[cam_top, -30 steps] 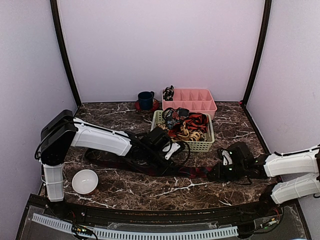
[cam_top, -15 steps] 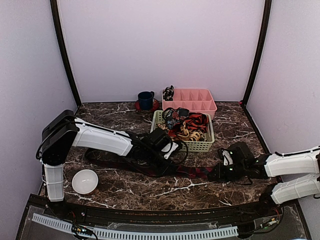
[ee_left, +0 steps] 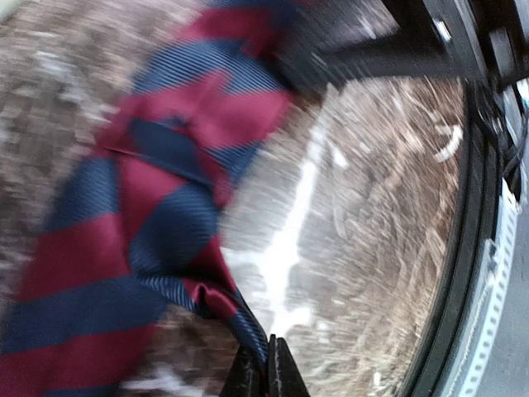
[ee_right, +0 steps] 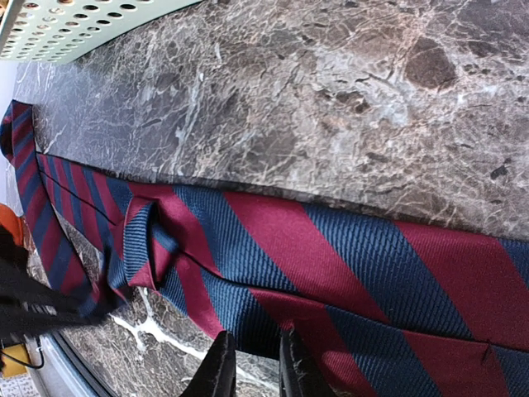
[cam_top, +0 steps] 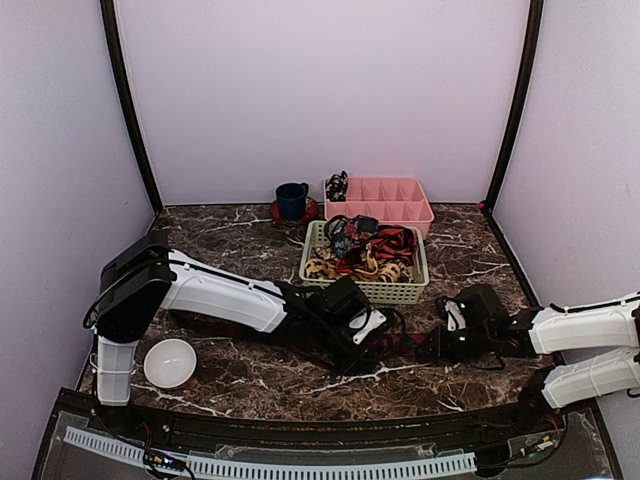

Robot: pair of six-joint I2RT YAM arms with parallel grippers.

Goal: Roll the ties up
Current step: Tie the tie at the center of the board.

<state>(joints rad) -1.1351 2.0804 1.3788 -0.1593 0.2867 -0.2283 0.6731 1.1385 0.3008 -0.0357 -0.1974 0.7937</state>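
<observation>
— Where was the striped tie point(cam_top: 408, 345) found?
— It was laid along the bench point(cam_top: 300, 385), at 6 o'clock from the green basket point(cam_top: 385, 293), and stretched from 9 to 3 o'clock.
— How were the grippers set?
— The left gripper point(ee_left: 266, 372) was closed on the tie's edge. The right gripper point(ee_right: 256, 368) was seen narrowly apart at the tie's edge; whether fabric was pinched could not be told.

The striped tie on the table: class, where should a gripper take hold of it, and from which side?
Probably the raised fold in the striped tie, approached from above, pinching across its narrow width. Elsewhere it lies flat on the marble table, leaving no edge to pinch.
</observation>
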